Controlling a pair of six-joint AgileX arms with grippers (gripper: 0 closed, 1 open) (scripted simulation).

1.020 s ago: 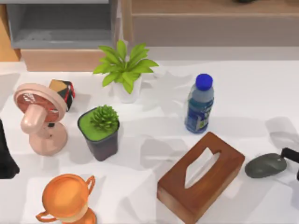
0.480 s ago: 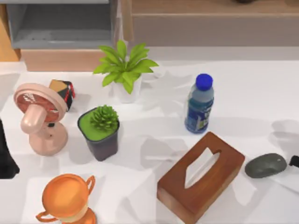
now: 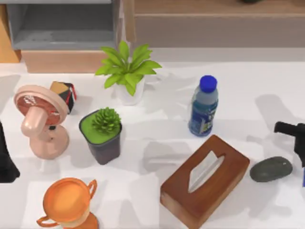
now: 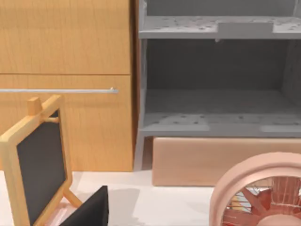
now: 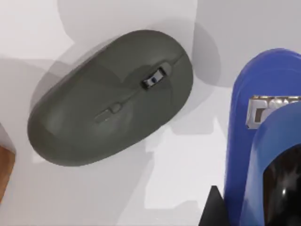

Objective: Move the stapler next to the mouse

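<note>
At the table's 3 o'clock edge, the stapler (image 5: 263, 141) is seen just beside the mouse (image 5: 110, 96). Rigid, light and slick-shelled, it is best pinched across its sides. The right gripper's (image 3: 298, 138) finger state cannot be told; the left arm (image 3: 5, 157) is parked at 9 o'clock.

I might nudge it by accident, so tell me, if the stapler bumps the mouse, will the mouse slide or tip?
The mouse is low, smooth and rounded, lying flat on the white table, so it would probably slide or spin rather than tip. It looks rigid. The stapler is close beside it.
</note>
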